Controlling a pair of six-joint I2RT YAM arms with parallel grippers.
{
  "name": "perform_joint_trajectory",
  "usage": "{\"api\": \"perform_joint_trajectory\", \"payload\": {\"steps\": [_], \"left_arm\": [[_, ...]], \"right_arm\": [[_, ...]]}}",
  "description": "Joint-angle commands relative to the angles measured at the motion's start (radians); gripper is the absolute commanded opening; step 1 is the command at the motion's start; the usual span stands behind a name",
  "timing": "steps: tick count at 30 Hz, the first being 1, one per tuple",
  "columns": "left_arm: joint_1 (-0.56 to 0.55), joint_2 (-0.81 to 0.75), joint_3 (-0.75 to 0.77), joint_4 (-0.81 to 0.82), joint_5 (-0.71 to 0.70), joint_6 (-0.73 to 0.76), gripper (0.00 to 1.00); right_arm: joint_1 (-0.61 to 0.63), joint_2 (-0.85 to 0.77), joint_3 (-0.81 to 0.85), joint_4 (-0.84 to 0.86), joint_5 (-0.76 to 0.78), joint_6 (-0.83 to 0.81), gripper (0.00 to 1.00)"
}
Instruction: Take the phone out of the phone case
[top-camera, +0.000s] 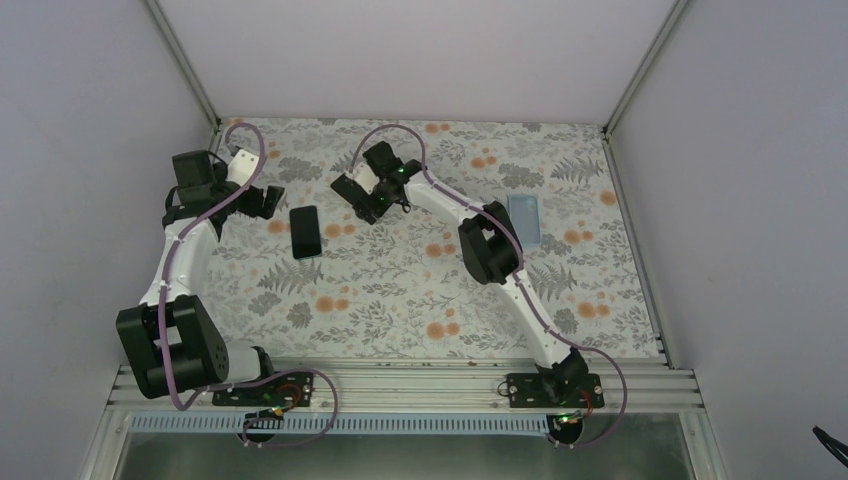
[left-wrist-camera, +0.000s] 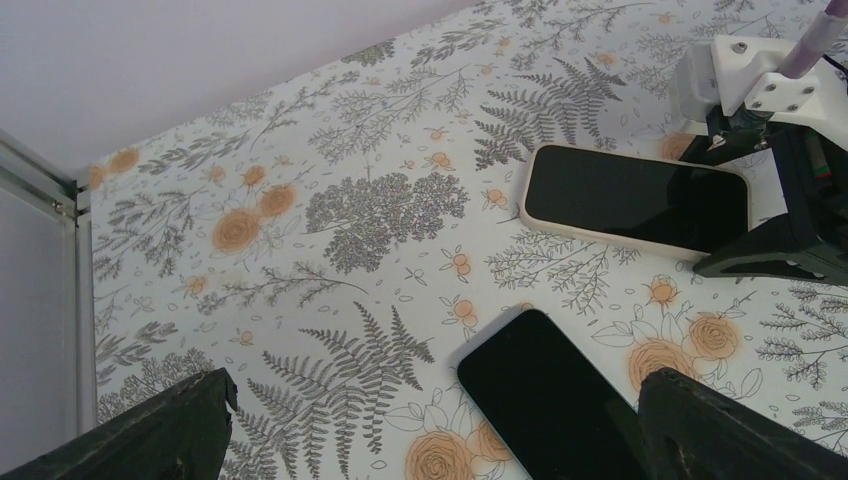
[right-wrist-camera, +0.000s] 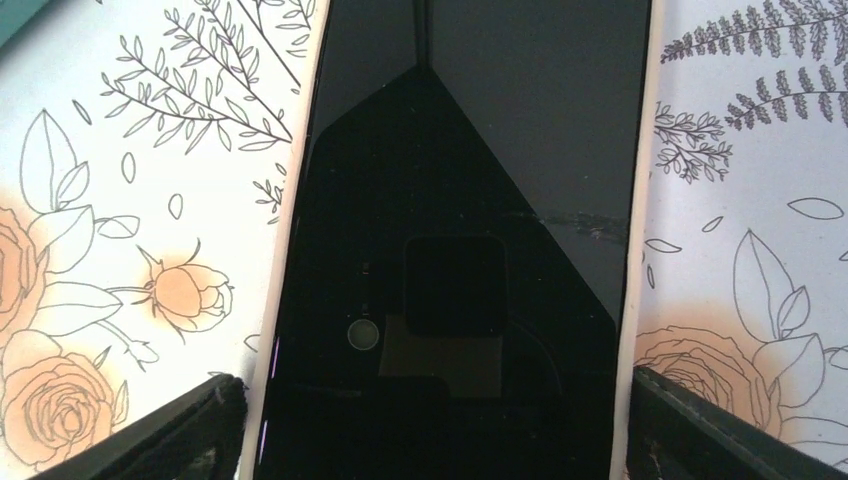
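Left claw (top-camera: 265, 200): wide open, empty, hanging over the counter (top-camera: 400, 290) near the far left corner.

Just right of it is a bare black handset (top-camera: 306, 232), flat, screen up, with no shell on it that I can see. Not the target, I'd say.

Target phone (left-wrist-camera: 635, 200) is further right, flat and screen up, seated in the cream phone case (left-wrist-camera: 600, 233), directly under the right claw (top-camera: 362, 198). Top view mostly hides it.

Right claw: spread wide, one finger outside each long edge of the case, low over it. Can't tell if the pads touch the rim. Not clamped on anything.

Far right, well apart: a light-blue slab (top-camera: 525, 218). Can't tell if it's a case or a phone.

Handling, my read:
- Phone: stiff and fairly dense, with a slick, crackable glass face. Don't pinch across the screen or pry on it.
- Case: looks like a soft, flexible shell whose lip holds the phone.
- Grip: one claw pins the case by its long side walls; the other peels a corner lip back, or pushes the phone out through the camera cutout from behind.
- Risk: the whole thing sliding on the counter instead of separating.
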Motion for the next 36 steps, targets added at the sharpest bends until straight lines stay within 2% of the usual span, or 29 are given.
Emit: {"api": "perform_joint_trajectory", "payload": {"steps": [1, 7, 14, 18, 23, 28, 32, 36], "left_arm": [[0.007, -0.025, -0.009, 0.007, 0.021, 0.005, 1.00], [0.007, -0.031, -0.010, -0.002, 0.029, 0.004, 1.00], [0.008, -0.051, -0.026, -0.004, 0.026, 0.012, 1.00], [0.009, -0.064, -0.026, -0.018, 0.040, 0.013, 1.00], [0.007, -0.065, -0.009, -0.064, 0.086, 0.038, 1.00], [0.002, -0.044, 0.036, -0.120, 0.133, 0.056, 1.00], [-0.034, -0.023, 0.076, -0.147, 0.134, 0.048, 1.00], [-0.133, 0.000, 0.111, -0.180, 0.095, 0.048, 1.00]], "right_arm": [[0.011, 0.081, -0.023, -0.092, 0.062, 0.012, 0.87], [0.012, 0.042, -0.084, -0.086, 0.061, 0.022, 0.83], [0.010, -0.128, -0.326, -0.004, 0.079, 0.027, 0.78], [0.010, -0.218, -0.416, -0.025, 0.047, 0.024, 0.78], [0.010, -0.363, -0.623, -0.038, -0.037, -0.004, 0.77], [0.011, -0.543, -0.859, -0.036, -0.057, -0.028, 0.75], [0.009, -0.666, -1.010, -0.040, -0.051, -0.043, 0.74], [0.008, -0.767, -1.109, -0.056, -0.052, -0.055, 0.74]]}}
